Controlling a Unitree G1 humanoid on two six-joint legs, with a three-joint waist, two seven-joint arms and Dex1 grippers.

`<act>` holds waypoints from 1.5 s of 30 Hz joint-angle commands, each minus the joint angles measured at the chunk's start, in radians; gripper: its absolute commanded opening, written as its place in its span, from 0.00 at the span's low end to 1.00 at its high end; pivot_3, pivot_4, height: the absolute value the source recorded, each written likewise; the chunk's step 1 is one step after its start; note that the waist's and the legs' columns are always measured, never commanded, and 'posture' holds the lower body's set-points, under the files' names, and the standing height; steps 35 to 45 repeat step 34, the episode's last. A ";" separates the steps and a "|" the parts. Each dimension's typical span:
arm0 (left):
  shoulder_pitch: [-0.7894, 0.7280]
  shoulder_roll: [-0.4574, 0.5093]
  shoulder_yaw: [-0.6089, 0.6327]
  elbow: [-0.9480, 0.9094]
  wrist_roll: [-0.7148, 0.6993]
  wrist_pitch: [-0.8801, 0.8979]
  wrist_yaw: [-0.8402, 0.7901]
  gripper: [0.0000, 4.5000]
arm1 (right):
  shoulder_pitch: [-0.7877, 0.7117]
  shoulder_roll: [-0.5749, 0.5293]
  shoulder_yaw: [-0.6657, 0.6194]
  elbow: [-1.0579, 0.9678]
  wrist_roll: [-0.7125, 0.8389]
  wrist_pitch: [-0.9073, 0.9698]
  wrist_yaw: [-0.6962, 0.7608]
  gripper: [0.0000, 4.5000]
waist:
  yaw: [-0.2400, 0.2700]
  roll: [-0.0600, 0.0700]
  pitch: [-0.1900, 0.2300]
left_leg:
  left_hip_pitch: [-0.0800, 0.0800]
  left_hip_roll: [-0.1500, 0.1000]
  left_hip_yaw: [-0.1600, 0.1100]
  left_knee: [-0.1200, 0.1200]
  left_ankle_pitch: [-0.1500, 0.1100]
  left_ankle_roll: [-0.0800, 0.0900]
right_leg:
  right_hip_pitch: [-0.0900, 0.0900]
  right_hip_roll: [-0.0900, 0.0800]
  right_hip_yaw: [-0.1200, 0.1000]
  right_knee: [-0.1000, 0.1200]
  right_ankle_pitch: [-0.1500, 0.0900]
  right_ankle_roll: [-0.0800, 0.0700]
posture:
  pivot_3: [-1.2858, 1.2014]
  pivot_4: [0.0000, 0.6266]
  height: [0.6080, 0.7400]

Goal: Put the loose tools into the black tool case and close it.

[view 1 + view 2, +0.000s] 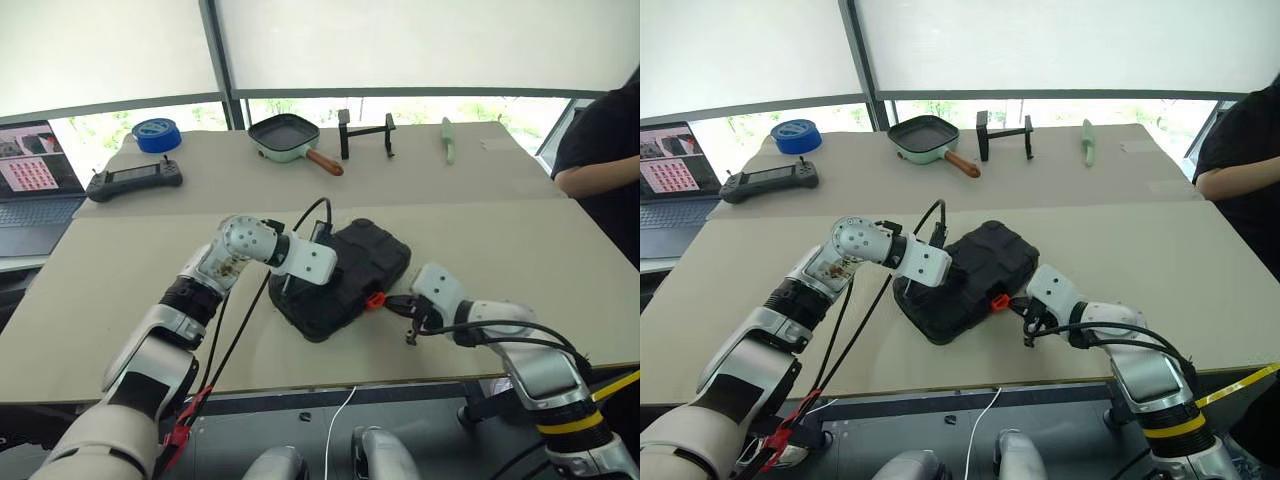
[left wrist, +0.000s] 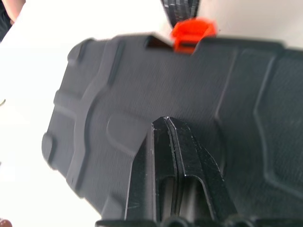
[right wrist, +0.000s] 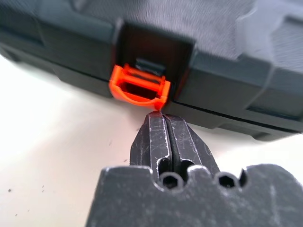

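The right gripper is seen nearest, its jaws pressed fully together and holding nothing, with the tips just below the orange latch, close enough that contact cannot be told. The latch is seen sticking out from the front edge of the black tool case, which lies closed near the front middle of the desk, turned at an angle. The left gripper is laid on the ribbed lid of the case, its jaws likewise shut and empty, the tips touching the lid. Beyond the case, a seam across the desk covering is crossed, and along the far edge are seen a black handheld game controller, a large blue tape roll, a pale green square pan with a brown handle, a black stand and a slim green tool. A laptop stands open at the far left. A person's dark sleeve and arm are seen at the right edge, and bright windows behind.
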 commanded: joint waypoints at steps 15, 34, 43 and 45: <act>0.105 0.041 0.094 -0.062 -0.122 0.239 -0.075 0.06 | 0.010 -0.129 -0.190 -0.157 0.285 0.133 0.133 0.06 | 0.009 0.001 -0.001 | 0.000 -0.001 -0.001 0.000 -0.001 0.001 | 0.000 -0.001 0.000 -0.001 -0.002 0.003 | 0.52 0.24 1.00; 0.837 0.585 0.931 -0.921 -0.799 1.250 -0.050 0.99 | -0.006 -0.497 -0.460 0.204 0.543 0.163 0.555 0.98 | 0.010 -0.001 0.017 | -0.001 0.001 -0.001 -0.012 -0.002 -0.001 | -0.003 -0.001 -0.003 -0.007 -0.005 -0.001 | 0.52 0.24 1.00; 0.837 0.585 0.931 -0.921 -0.799 1.250 -0.050 0.99 | -0.006 -0.497 -0.460 0.204 0.543 0.163 0.555 0.98 | 0.010 -0.001 0.017 | -0.001 0.001 -0.001 -0.012 -0.002 -0.001 | -0.003 -0.001 -0.003 -0.007 -0.005 -0.001 | 0.52 0.24 1.00; 0.837 0.585 0.931 -0.921 -0.799 1.250 -0.050 0.99 | -0.006 -0.497 -0.460 0.204 0.543 0.163 0.555 0.98 | 0.010 -0.001 0.017 | -0.001 0.001 -0.001 -0.012 -0.002 -0.001 | -0.003 -0.001 -0.003 -0.007 -0.005 -0.001 | 0.52 0.24 1.00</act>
